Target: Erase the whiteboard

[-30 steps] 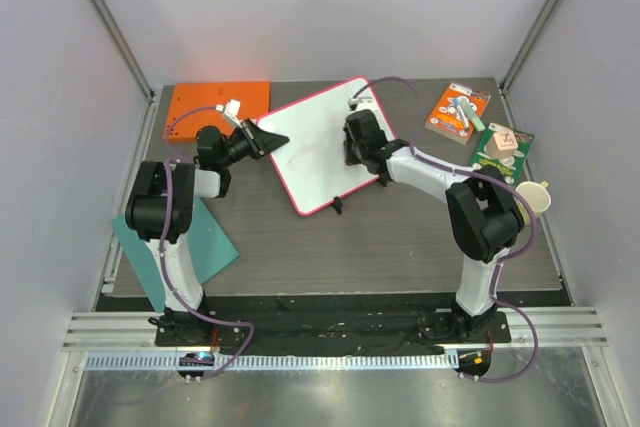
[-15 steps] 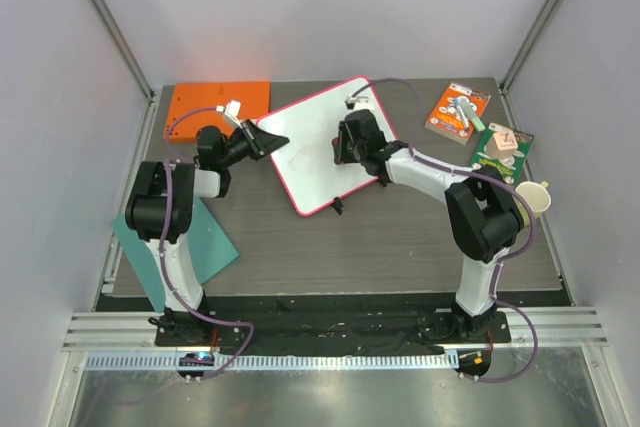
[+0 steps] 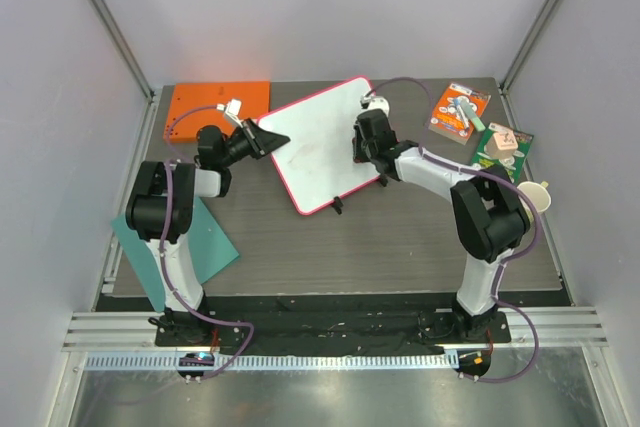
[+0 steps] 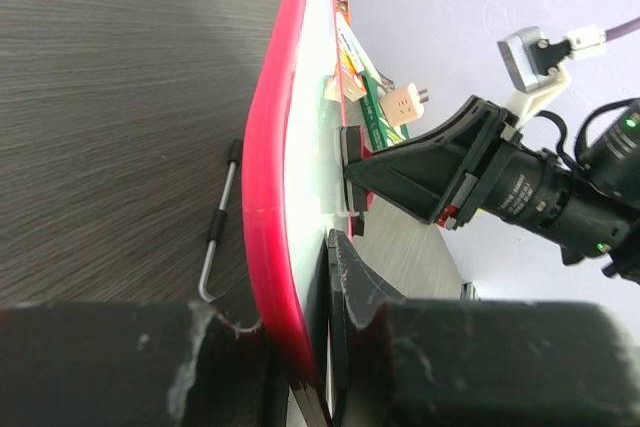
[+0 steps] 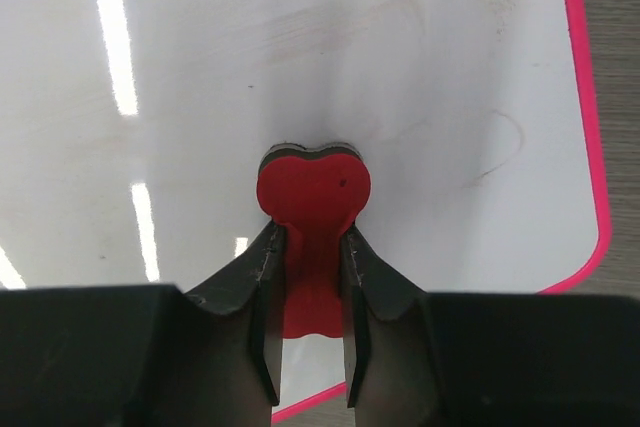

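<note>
Right wrist view: my right gripper (image 5: 308, 247), clamped on the red eraser (image 5: 314, 185), presses the whiteboard (image 5: 200, 77) at my twelve o'clock. The left gripper (image 4: 305, 332) pinches its rim. I'd stroke flat toward the two-o'clock smudges (image 5: 508, 137).

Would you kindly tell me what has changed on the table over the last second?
The right gripper, shut on the red heart-shaped eraser, slid a little left across the whiteboard, then back right toward the board's far right corner. Nothing was taken up or let go. The left gripper stays clamped on the board's left edge, and the board has not shifted.
</note>
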